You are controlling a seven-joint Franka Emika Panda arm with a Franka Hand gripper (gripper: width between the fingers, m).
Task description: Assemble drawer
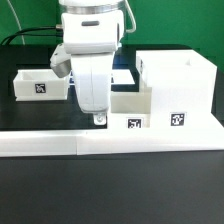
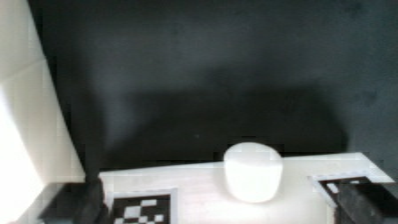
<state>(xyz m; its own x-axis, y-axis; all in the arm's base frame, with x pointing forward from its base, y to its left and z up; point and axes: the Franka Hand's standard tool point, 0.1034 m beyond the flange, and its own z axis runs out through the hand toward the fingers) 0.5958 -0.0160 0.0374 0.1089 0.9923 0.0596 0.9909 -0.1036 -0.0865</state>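
Off the tall white open cabinet box (image 1: 178, 88), toward the exterior view's left, the gripper (image 1: 98, 119) hangs spread wide and empty, its fingers either side of the stubby white rounded knob (image 2: 251, 171), neither touching it.

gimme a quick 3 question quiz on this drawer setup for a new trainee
1. True or false: the small open box on the exterior view's left lies apart from the gripper.
2. In the wrist view, what stands on the tagged white panel? A) a white knob B) a black screw C) a red peg
3. In the exterior view, on which side of the arm does the tall box stand?
Key: 1 true; 2 A; 3 the exterior view's right.
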